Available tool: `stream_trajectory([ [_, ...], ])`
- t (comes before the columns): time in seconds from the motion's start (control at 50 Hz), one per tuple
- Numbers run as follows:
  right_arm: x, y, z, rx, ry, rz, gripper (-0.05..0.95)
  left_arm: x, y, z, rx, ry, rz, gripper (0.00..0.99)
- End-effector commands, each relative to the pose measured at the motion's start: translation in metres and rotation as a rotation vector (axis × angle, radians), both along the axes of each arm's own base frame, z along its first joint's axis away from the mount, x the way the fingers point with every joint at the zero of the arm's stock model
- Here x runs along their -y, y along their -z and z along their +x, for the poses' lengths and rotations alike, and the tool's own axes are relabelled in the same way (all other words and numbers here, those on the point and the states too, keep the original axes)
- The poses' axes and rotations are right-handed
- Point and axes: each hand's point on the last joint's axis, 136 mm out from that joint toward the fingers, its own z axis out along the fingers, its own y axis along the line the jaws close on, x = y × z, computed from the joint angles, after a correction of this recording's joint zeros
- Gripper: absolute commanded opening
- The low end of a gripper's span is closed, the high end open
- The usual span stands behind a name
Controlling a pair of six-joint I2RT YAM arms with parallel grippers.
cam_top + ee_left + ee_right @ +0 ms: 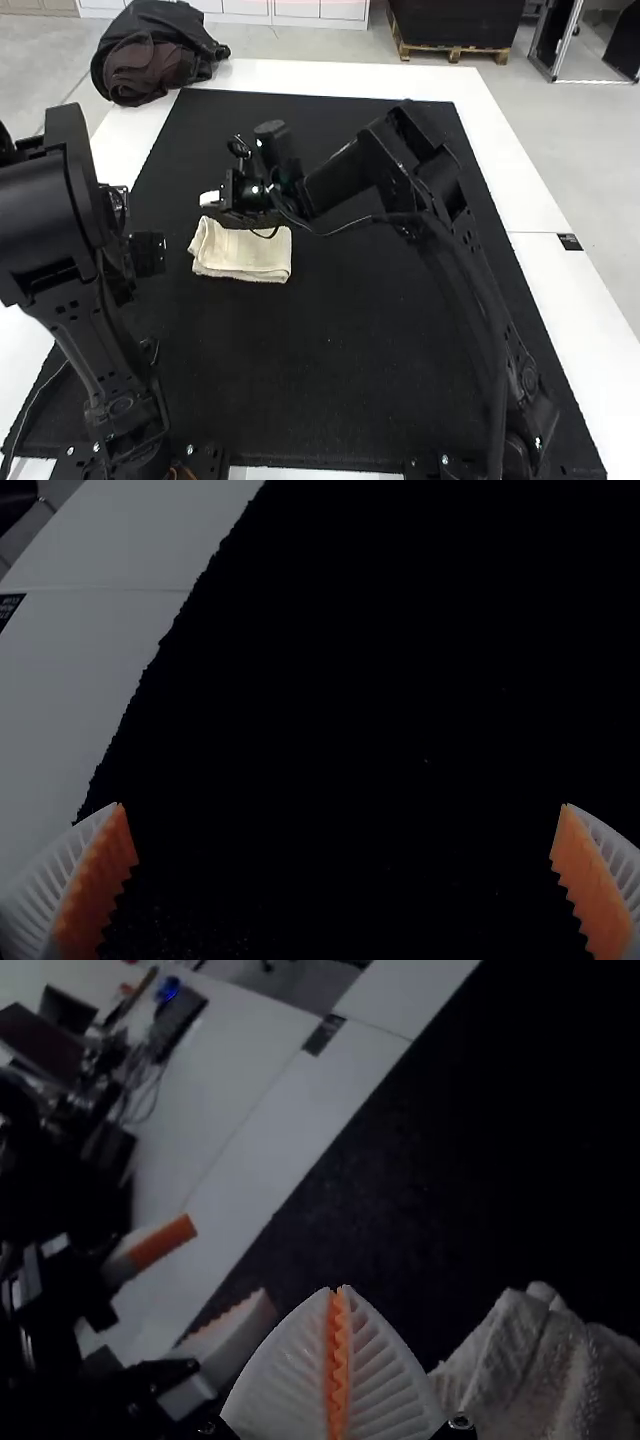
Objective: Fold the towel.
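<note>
In the high view we see the cream-coloured cloth towel point(245, 256) folded into a compact, roughly rectangular bundle on the black mat point(300, 380), left of the mat's middle. Its long axis runs left to right across the mat, the right end tipped slightly toward the arm bases. At its left end we see layered edges, a little uneven; how many folds it has, we cannot tell.

The right gripper point(210, 199) points left, its white fingertips just beyond the towel's left end on the far side. In the right wrist view its ribbed fingers are closed, orange pads meeting, with the towel beside them; whether they touch it, we cannot tell. The left gripper point(132, 257) is left of the towel, and in its wrist view its fingers stand wide apart over the mat.

At the white table's point(350, 80) far left corner lies a black, crumpled fabric bundle point(150, 55); whether it holds anything, we cannot tell.
</note>
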Motion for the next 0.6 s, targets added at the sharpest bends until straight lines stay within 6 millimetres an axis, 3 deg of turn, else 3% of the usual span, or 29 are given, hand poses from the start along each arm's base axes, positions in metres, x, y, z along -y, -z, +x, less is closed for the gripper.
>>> stream_trajectory([
  [0.0,-0.007,0.009,0.002,-0.008,-0.004,0.0,-0.03,0.001,-0.005,0.0,0.021,0.007,-0.001,0.97],
  [0.58,-0.018,0.06,-0.003,-0.043,-0.021,-0.048,-0.03,0.002,-0.005,0.001,0.029,0.002,-0.019,0.97],
])
